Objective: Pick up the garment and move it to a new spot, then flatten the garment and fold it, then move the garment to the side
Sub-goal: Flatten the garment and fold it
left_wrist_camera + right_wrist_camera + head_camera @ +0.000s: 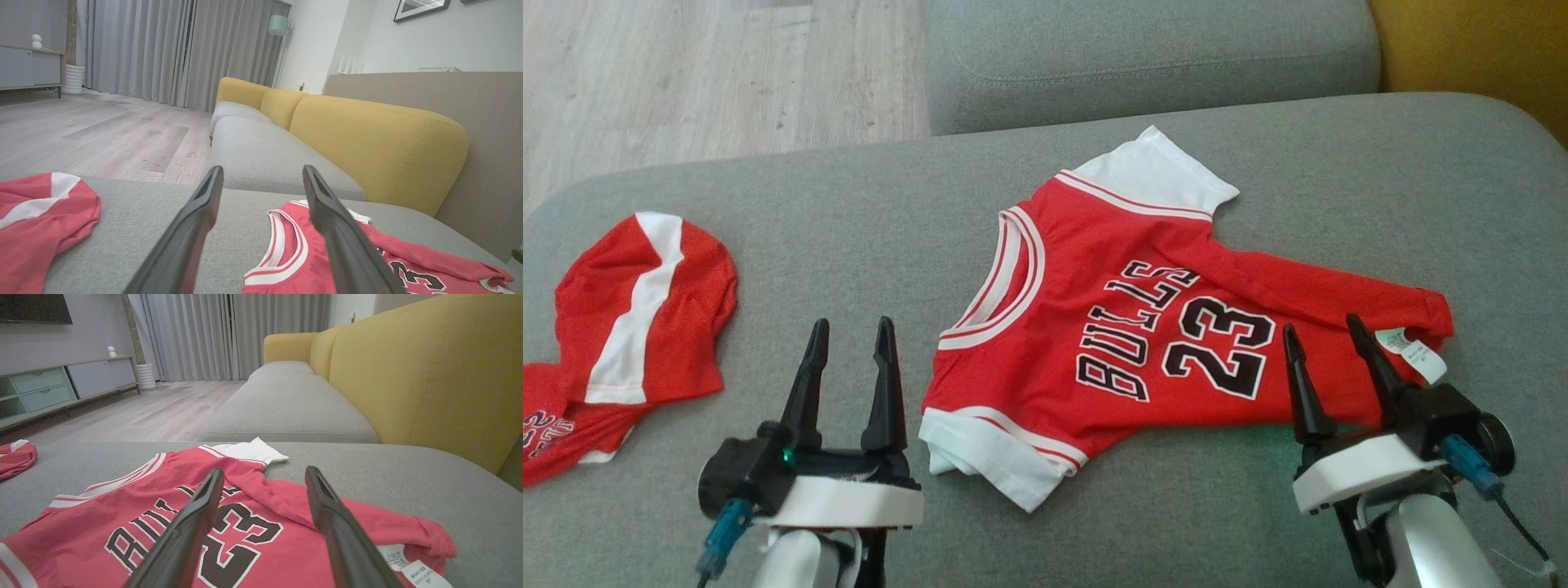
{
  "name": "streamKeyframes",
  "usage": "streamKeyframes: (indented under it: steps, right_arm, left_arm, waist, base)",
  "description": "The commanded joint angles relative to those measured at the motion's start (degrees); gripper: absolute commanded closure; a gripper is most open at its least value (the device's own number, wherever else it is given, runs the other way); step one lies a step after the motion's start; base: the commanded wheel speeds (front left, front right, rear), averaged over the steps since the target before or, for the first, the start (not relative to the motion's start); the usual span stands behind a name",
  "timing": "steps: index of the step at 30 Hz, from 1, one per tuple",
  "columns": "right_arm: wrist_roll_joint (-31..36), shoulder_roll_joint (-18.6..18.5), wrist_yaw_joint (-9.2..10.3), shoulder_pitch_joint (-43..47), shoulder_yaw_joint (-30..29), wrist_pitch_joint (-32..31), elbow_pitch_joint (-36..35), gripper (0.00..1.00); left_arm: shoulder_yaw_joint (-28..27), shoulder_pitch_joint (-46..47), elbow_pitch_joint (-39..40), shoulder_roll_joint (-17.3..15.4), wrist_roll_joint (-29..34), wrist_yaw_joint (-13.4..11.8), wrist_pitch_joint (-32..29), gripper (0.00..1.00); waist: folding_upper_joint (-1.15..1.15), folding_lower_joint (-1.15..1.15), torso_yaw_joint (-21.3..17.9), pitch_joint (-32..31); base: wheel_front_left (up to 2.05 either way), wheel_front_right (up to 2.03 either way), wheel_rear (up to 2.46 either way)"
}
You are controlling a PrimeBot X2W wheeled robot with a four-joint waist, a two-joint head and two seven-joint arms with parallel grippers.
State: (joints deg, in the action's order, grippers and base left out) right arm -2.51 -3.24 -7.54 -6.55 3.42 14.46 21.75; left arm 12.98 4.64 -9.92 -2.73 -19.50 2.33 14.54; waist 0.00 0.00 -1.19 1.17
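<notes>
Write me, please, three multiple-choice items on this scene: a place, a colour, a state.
1. Where does the crumpled red garment lie relative to the Bulls jersey, in the head view? A) on it B) to its left, apart C) to its right
2. The jersey's sleeves are: A) black B) yellow C) white
3. The right hand is: A) open B) shut on the jersey C) shut on a label
Answers: 1 B, grey cushion shows between them; 2 C, both are white beyond striped trim; 3 A, its fingers stand wide apart, pinching nothing.
</notes>
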Motion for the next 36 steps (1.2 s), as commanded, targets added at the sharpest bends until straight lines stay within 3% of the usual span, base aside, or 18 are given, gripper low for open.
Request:
streamKeyframes:
  steps: [1,12,29,30,31,36]
  right_arm:
    - [-0.3,0.3,0.05,-1.4,1.4,0.5,-2.5,0.00]
    - [3.6,0.3,0.05,-6.4,-3.1,-1.6,1.0,0.00]
    - [10.4,-0.4,0.05,-24.2,-10.1,-9.9,24.2,0.01]
    - [10.8,-0.5,0.05,-24.8,-10.3,-9.5,24.9,0.65]
    - [11.0,-0.7,0.05,-25.5,-11.0,-9.0,25.4,1.00]
    - [14.0,-3.2,0.05,-30.6,-14.3,-7.1,25.0,1.00]
  left_arm:
    - [-1.5,1.4,2.2,-0.1,0.3,0.0,0.5,0.00]
    - [-0.1,3.8,2.1,-0.1,0.3,0.3,0.5,0.00]
    - [2.0,7.8,1.5,-0.1,-0.1,0.5,0.5,0.00]
    - [2.1,7.9,1.4,-0.1,-0.1,0.5,0.5,0.00]
    - [2.1,8.0,1.4,-0.1,-0.1,0.4,0.5,0.00]
    - [2.4,8.6,1.8,-0.1,-0.6,0.1,0.5,0.00]
  waist:
    - [0.00,0.00,-0.1,0.3]
    - [0.00,0.00,3.0,4.5]
    - [0.00,0.00,9.5,11.5]
    - [0.00,0.00,9.7,11.6]
    - [0.00,0.00,9.8,11.7]
    - [0.00,0.00,10.3,13.0]
  base:
    - [0.00,0.00,0.00]
    - [0.00,0.00,0.00]
    - [0.00,0.00,0.00]
    - [0.00,0.00,0.00]
    - [0.00,0.00,0.00]
    - [0.00,0.00,0.00]
